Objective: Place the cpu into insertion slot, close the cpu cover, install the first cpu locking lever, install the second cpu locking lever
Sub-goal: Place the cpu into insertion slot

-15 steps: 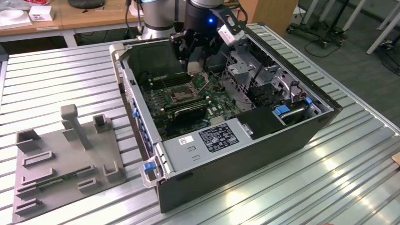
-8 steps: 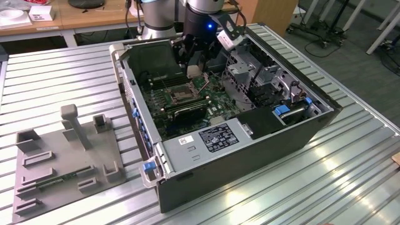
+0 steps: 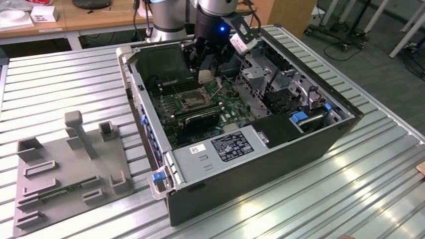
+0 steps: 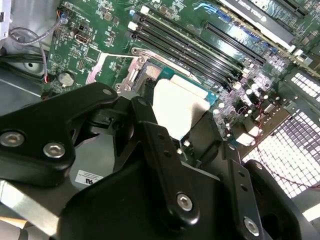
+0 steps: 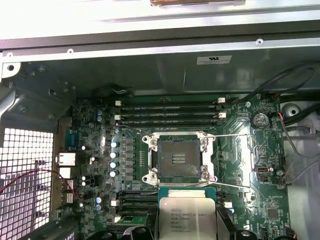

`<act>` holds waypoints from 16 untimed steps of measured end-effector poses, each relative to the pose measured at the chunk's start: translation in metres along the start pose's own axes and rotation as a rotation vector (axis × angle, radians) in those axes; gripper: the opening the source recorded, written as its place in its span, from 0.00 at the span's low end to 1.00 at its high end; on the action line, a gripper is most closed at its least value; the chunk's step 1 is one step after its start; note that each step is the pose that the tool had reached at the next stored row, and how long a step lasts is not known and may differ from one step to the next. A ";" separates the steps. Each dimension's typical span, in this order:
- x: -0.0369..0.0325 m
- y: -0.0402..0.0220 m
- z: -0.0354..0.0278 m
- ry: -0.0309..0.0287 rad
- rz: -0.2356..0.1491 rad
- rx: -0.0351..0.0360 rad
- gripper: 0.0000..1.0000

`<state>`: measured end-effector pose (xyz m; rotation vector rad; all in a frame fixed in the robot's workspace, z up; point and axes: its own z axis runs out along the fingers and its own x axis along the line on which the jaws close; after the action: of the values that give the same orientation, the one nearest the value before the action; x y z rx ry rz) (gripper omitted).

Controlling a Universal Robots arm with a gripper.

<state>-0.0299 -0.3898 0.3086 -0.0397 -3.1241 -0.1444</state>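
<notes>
My gripper [image 3: 207, 74] hangs inside the open computer case, shut on the cpu [image 3: 206, 75]. In the first wrist view the cpu [image 5: 186, 217] is a pale grey square between my black fingers [image 5: 226, 231], just short of the insertion slot [image 5: 179, 159]. The slot is a dark square socket with a silvery rim, uncovered, on the green board. The exterior view puts the insertion slot [image 3: 189, 100] below and to the left of the gripper. In the second wrist view the cpu [image 4: 177, 107] hovers above the board. The thin silvery cpu cover [image 4: 96, 67] seems swung aside beside the socket.
Long black memory slots [image 5: 170, 114] run along both sides of the socket. Case walls [image 3: 136, 94], a drive cage [image 3: 279, 84] and a grey power supply [image 3: 219, 149] close in around the board. A grey fixture block [image 3: 73, 159] stands on the slatted table at the exterior view's left.
</notes>
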 end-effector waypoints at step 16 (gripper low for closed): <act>0.0001 0.0034 0.0047 0.0002 0.000 -0.0031 0.54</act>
<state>-0.0299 -0.3860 0.3043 -0.0398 -3.1238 -0.1493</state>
